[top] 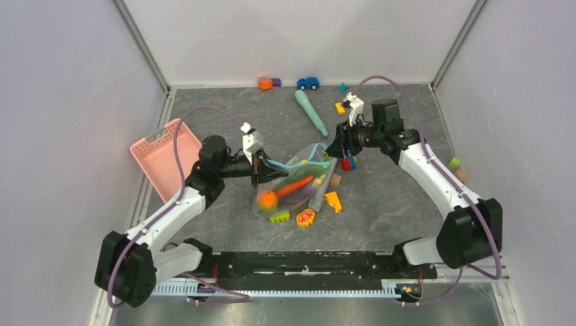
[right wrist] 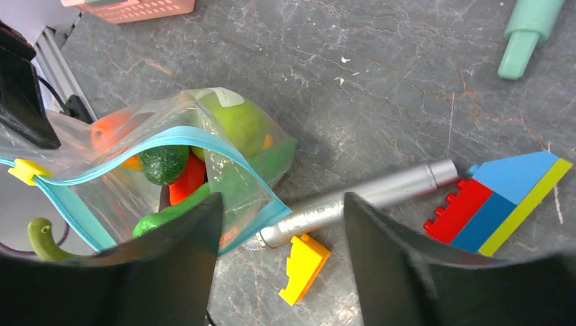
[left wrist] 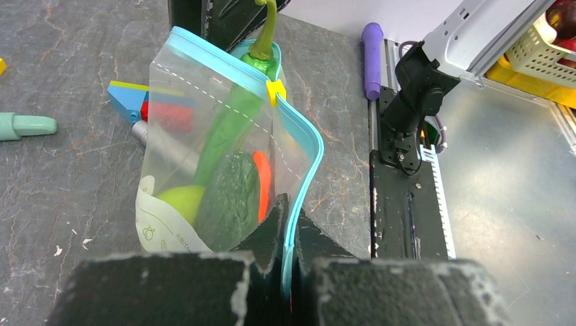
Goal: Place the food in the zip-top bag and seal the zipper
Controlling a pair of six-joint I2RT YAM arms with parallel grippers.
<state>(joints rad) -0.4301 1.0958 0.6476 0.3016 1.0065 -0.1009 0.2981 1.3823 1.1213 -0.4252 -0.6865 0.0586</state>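
Sealing seems the step in hand: the left fingers (left wrist: 274, 227) pinch one end of the teal zipper (left wrist: 307, 139), steadying the zip-top bag (left wrist: 197, 129) mid-surface, toy food (right wrist: 238, 121) inside. The right fingers (right wrist: 193, 234) stand wide and empty astride the far corner. Next they probably need to grip that end; a green chili (left wrist: 263, 37) still pokes out.

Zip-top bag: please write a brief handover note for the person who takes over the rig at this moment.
Left gripper: shut on the zipper at one end of the zip-top bag.
Right gripper: open, low over the bag's edge, gripping nothing.
Food: inside the bag; the green pepper pokes its stem out of the mouth.
Done: loading, mostly.
Left: push the pepper in, then seal the zipper; the mouth gapes.
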